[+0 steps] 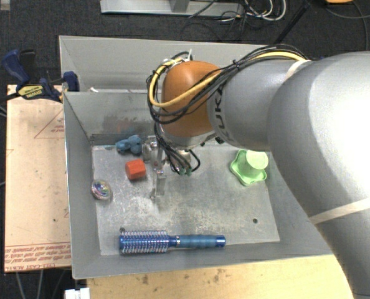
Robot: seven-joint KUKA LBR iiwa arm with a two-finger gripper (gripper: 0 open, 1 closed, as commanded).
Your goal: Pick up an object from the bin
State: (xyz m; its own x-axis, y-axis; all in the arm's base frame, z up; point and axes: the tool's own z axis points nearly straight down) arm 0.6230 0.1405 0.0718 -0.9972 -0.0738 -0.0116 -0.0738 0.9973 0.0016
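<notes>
End effector (156, 189) low over the bin (222, 212) floor, just beside a small orange block (135, 169), blue hairbrush (171, 242) well apart.

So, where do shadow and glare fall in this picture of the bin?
Camera view: the bin's back wall lies in shade beneath the arm; the arm's grey shell is brightest along its top; the small shiny disc by the left wall catches a glint; no hard shadow under the pincer.

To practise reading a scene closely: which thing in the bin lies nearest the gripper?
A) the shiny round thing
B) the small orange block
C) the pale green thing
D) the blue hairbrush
B: the small orange block sits just beside the gripper, on its left in the camera view; the other three lie farther off.
</notes>
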